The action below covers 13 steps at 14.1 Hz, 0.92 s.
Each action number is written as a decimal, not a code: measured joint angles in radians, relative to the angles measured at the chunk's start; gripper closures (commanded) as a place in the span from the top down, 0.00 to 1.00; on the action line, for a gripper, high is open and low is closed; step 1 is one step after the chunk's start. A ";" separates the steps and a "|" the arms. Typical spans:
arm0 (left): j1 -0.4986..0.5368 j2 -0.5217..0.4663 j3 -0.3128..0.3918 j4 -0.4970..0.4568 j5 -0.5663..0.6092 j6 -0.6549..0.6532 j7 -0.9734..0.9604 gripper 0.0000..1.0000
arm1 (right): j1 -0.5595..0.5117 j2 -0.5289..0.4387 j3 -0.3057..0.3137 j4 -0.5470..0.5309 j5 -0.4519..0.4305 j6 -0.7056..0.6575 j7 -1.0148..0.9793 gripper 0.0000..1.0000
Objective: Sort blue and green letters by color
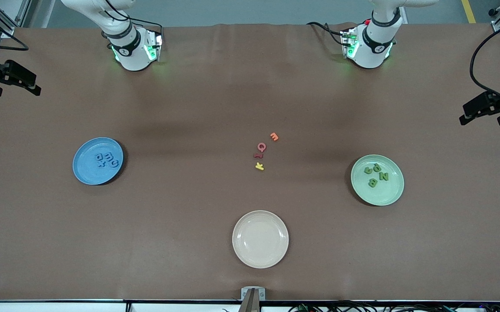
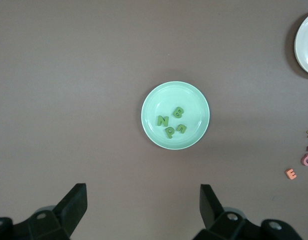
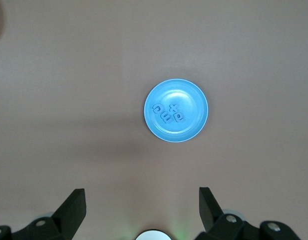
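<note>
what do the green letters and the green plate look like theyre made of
Green letters: likely foam or soft plastic, matte; chunky, no glare.
Green plate: probably glazed ceramic or hard plastic; smooth pale surface with a soft sheen and a raised rim.

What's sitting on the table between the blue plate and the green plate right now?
In the front view, between the blue plate and the green plate lie four loose letters: orange, pink, red, yellow. Otherwise bare tablecloth.

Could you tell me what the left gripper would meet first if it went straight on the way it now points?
Probably the green plate with its four green letters. The left gripper hangs open above it, fingers spread, nothing in between. Depth is unclear, so it might land on bare table just beside the plate.
</note>
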 measured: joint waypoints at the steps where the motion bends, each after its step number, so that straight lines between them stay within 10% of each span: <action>1: 0.008 -0.013 -0.005 -0.010 0.000 0.006 0.001 0.99 | 0.000 0.000 0.000 0.000 0.000 0.000 0.000 1.00; 13: 0.040 0.041 -0.060 0.068 0.000 0.034 0.001 0.99 | 0.000 0.000 0.000 -0.003 0.000 -0.001 -0.001 1.00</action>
